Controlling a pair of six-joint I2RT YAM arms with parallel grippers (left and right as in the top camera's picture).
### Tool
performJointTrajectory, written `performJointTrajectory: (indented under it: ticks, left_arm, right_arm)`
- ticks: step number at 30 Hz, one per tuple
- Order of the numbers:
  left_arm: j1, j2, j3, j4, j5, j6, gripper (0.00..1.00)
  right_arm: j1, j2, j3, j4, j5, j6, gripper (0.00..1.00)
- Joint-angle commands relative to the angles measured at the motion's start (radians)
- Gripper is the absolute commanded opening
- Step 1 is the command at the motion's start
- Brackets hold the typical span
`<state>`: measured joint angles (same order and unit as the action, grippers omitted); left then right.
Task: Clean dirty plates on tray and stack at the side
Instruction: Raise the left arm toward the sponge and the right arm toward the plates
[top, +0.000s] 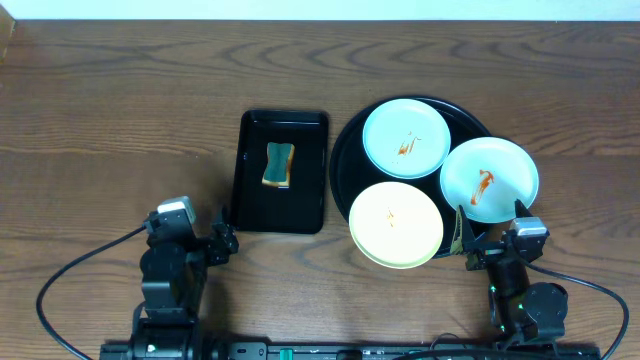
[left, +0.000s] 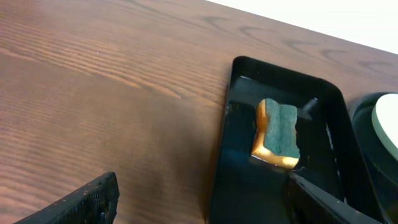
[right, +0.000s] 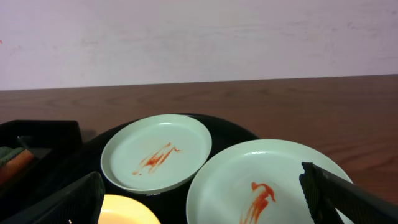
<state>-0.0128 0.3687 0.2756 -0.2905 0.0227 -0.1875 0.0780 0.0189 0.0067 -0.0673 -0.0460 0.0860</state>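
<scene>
Closest to the overhead lens, the two arms sit along the bottom edge of the frame. The left gripper (top: 224, 242) at lower left stands wide, its dark fingers (left: 81, 202) parted toward the bottom corners of its wrist view with nothing between them. The right gripper (top: 462, 240) at lower right is spread just as wide and is equally empty, just below the round black tray (top: 345, 150) in the right half of the frame. All three plates lie on that tray. The upper mint plate (top: 405, 138) is at its top, the right mint plate (top: 489, 180) hangs over its right rim, and the yellow plate (top: 396, 224) reaches past its lower rim. Each shows sauce: an orange-red streak on both mint ones, clear in the right wrist view, and a fainter mark at the centre of the yellow one. Left of the round tray, near the middle of the frame, a rectangular tray (top: 245, 190) holds a sponge (left: 278, 134), green face up over a yellow body, apart from both grippers. The wooden surface (top: 120, 120) around the trays carries no stack. By my reading the job has not begun: no plate is wiped, none has left the tray, and the sponge is not picked up. What is left is everything: taking up the sponge, wiping each of the three plates clean, then piling them beside the tray.
</scene>
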Motion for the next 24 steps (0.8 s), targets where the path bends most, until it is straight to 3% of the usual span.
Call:
performJointTrajectory:
  ticks: [1, 9, 15, 24]
  left_arm:
    - [0.006, 0.046, 0.064, -0.025, -0.008, -0.013, 0.85]
    - [0.006, 0.215, 0.187, -0.112, -0.008, -0.013, 0.84]
    - [0.006, 0.367, 0.327, -0.212, -0.007, -0.013, 0.84]
    - [0.006, 0.524, 0.433, -0.261, -0.001, -0.012, 0.84]
  right_arm:
    - [0.009, 0.001, -0.001, -0.003, 0.012, -0.012, 0.99]
    - [0.009, 0.001, 0.029, -0.058, 0.012, 0.12, 0.99]
    - [0.009, 0.027, 0.124, -0.18, 0.011, 0.127, 0.99]
    - [0.009, 0.277, 0.352, -0.328, -0.038, 0.127, 0.99]
